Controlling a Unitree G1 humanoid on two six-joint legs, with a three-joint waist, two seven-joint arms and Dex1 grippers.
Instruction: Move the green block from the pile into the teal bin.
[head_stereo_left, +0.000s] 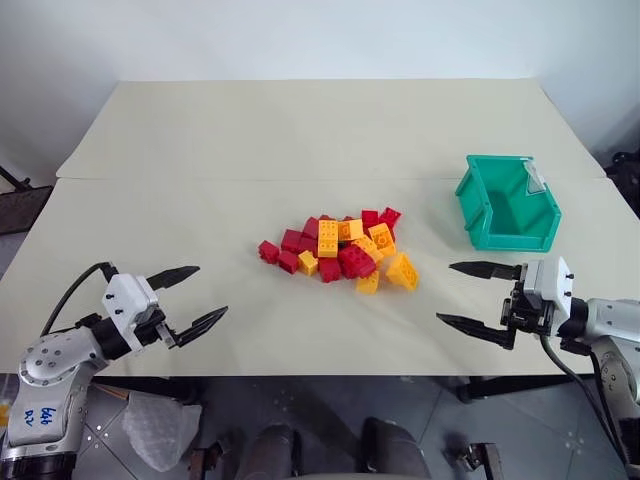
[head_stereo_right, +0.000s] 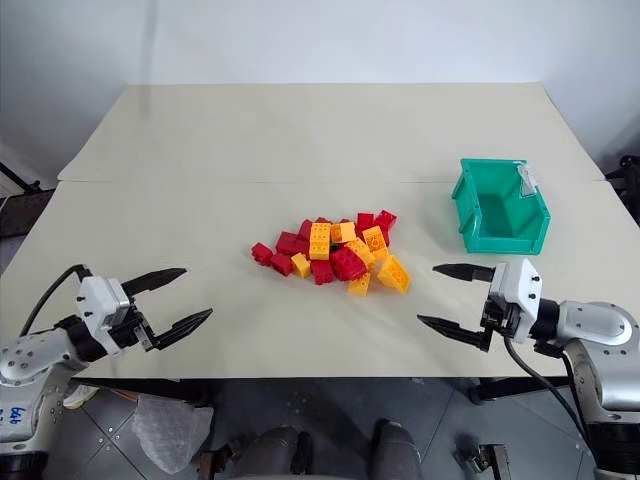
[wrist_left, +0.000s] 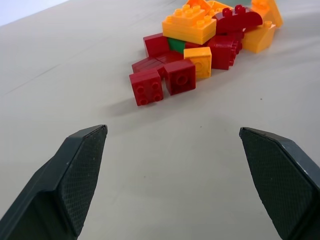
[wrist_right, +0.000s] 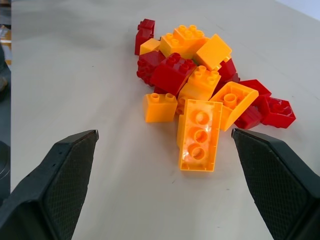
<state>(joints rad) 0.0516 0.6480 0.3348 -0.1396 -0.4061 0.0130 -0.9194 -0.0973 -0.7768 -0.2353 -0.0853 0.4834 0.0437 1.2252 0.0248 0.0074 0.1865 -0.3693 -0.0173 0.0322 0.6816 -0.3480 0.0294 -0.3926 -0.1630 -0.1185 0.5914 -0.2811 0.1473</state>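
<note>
Left eye view has the left gripper (head_stereo_left: 192, 297) sitting in the lower left of the frame, fingers spread wide with nothing between them, hovering over the near edge of the table (head_stereo_left: 300, 130). The right gripper (head_stereo_left: 472, 293) mirrors it in the lower right, also wide open and empty, tips pointing in toward the middle.

Between the two, roughly centre frame, is the pile (head_stereo_left: 340, 250) of red and yellow-orange bricks, well apart from both claws. The green block (wrist_left: 176, 45) is tricky to spot from the head cameras, but in the left wrist view you can catch a small patch of green in the upper middle of the picture, tucked under a big yellow brick (wrist_left: 189, 27) and boxed in by red ones. So it's buried on the side of the pile facing the left gripper, well beyond the fingertips, with bare table in between.

From the right wrist view it's just reds and yellows, with a long yellow brick (wrist_right: 200, 134) lying studs-down closest to that claw.

The teal bin (head_stereo_left: 507, 204) sits in the right of the frame, just above the right gripper and off to the right of the pile, looking empty.
</note>
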